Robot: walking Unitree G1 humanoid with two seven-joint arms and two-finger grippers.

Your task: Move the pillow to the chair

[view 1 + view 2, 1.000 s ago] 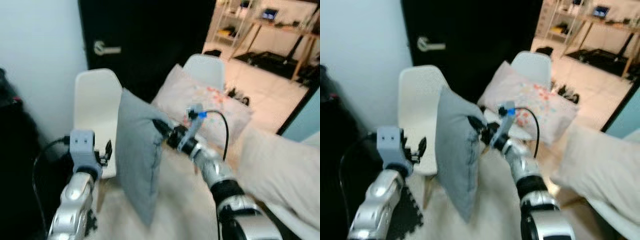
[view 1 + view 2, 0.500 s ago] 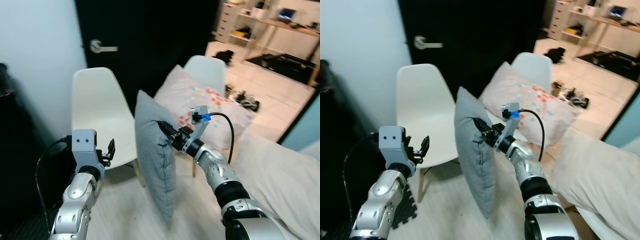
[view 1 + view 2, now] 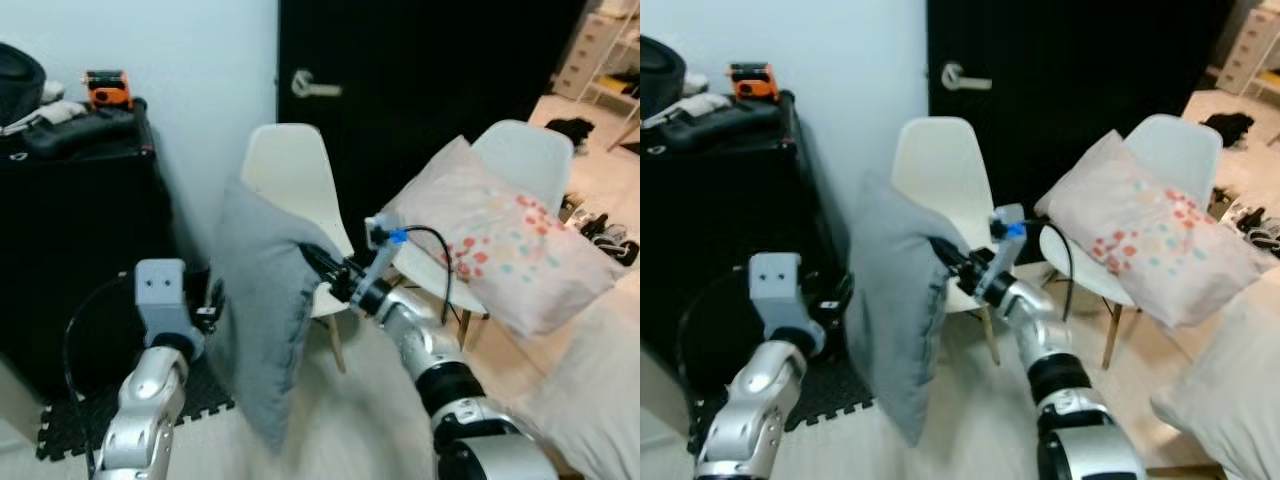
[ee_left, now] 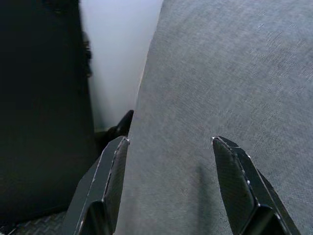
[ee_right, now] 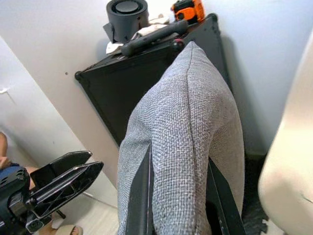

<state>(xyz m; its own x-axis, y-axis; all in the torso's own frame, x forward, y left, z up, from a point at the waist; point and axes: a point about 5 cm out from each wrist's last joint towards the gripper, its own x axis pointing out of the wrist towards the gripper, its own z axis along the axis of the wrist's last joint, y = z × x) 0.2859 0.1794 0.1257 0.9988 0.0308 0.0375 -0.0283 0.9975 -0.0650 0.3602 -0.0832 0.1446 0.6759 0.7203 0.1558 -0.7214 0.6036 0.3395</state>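
Observation:
A grey pillow (image 3: 258, 315) hangs upright in the air, in front of and to the left of an empty white chair (image 3: 290, 180). My right gripper (image 3: 320, 265) is shut on the pillow's upper edge, and in the right wrist view its fingers (image 5: 141, 196) sit on either side of the seam. My left gripper (image 4: 168, 142) is open and points at the pillow's flat grey face (image 4: 225, 73) from close by; whether it touches I cannot tell. In the eye views the left gripper (image 3: 212, 300) sits at the pillow's left side.
A black cabinet (image 3: 70, 230) with an orange tool (image 3: 108, 87) on top stands at the left, with a black foam mat (image 3: 60, 435) at its foot. A second white chair (image 3: 525, 150) on the right holds a floral pillow (image 3: 510, 235). Behind both chairs is a black door (image 3: 430, 70).
The camera has swung left, bringing the black cabinet into view. The grey pillow, still in my right gripper, has gone from the empty chair's right to its left front, close against my left gripper.

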